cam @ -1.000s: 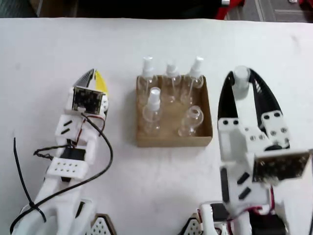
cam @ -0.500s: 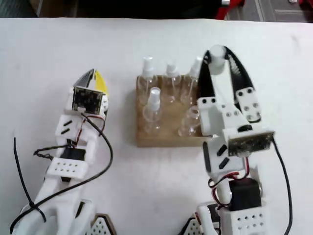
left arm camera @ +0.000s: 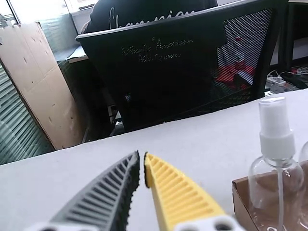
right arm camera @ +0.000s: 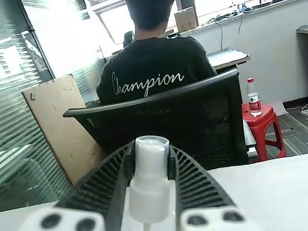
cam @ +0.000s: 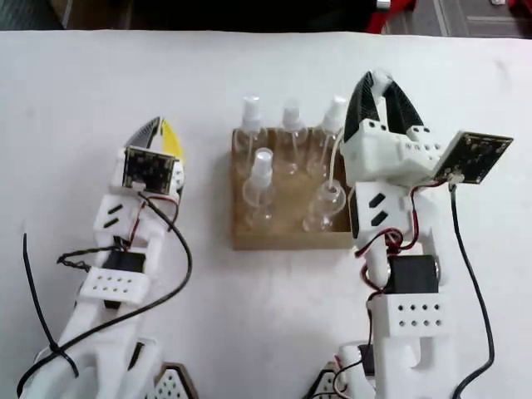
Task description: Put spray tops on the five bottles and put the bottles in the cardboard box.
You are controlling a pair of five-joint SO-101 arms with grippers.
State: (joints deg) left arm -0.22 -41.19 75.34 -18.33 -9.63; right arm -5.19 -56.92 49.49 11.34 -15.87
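Left wrist view, white table (left arm camera: 216, 134), black chair (left arm camera: 183, 72), bottle (left arm camera: 276, 178)

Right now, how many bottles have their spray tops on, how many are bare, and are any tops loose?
Bottles with spray tops on: 4
Bare bottle: 1
Loose spray top, pinched in the right arm's fingers: 1
Cardboard box: 1
Total: 7
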